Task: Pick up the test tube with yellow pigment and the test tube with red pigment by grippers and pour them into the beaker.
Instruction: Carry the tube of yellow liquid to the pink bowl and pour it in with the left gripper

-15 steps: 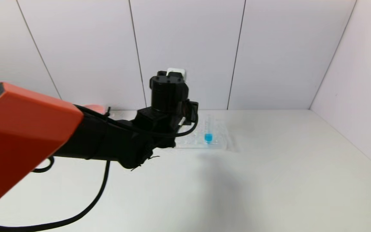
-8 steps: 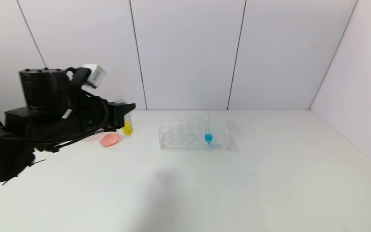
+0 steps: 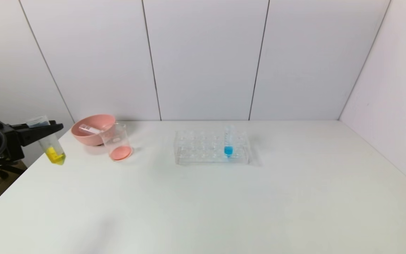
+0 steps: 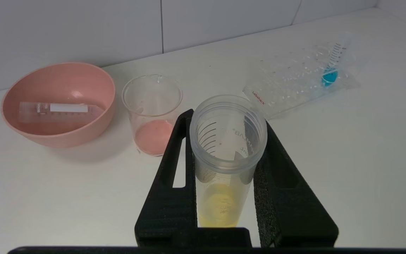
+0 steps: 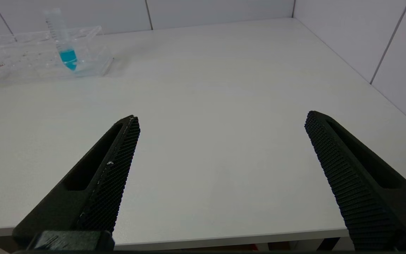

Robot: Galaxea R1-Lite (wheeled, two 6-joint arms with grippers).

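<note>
Left tool (image 4: 224,165) pinches the test tube with yellow pigment (image 3: 50,145) near its open mouth, the two black fingers (image 4: 174,176) pressed on either side of the tube wall. It holds the tube nearly upright at the far left edge of the bench (image 3: 224,204), with yellow liquid sitting in the tip. The beaker (image 3: 117,143) stands well to the tube's right, just beside a pink bowl (image 3: 92,128), and already has pinkish-red liquid in its bottom. An emptied tube (image 4: 58,110) lies in the bowl; that is probably the test tube with red pigment, so the red pour looks done and the yellow pour is the step in hand.

The next move calls for carrying the tube across until its mouth is above the beaker, then tipping it so the liquid clears the narrow rim. The bowl touches or nearly touches the beaker on the far-left side, so the approach from the near side is safer. A clear rack (image 3: 211,151) with a blue tube (image 3: 228,141) stands well apart to the right.

Right tool (image 5: 220,169) hangs spread wide and idle over the near bench edge, holding nothing, with plenty of open bench ahead.
</note>
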